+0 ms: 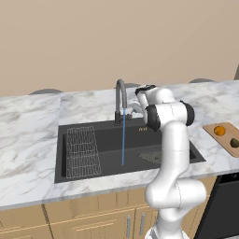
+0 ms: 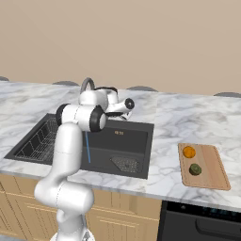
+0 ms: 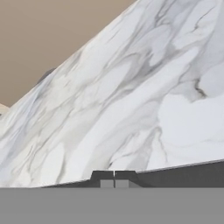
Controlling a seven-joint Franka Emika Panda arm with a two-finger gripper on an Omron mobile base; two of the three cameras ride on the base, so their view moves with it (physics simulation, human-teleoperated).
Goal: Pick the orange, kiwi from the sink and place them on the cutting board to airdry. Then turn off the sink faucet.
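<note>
- In the left base view, we see the cutting board (image 1: pixel 226 138) cut off by the right edge, so its far end goes unseen; the kiwi (image 1: pixel 235 143) sits right at that edge, partly clipped.
- The arm hides the right part of the sink (image 1: pixel 107 147) and much of the mesh drain plate (image 1: pixel 150 156) in the same view.
- In the right base view, we find the sink faucet (image 2: pixel 86 84) largely hidden behind the arm; only the top of its arch shows, and its lever cannot be made out.
- The dark appliance (image 2: pixel 202 222) below the counter runs off the bottom edge.
- The water stream (image 2: pixel 88 149) is covered at its upper end.
</note>
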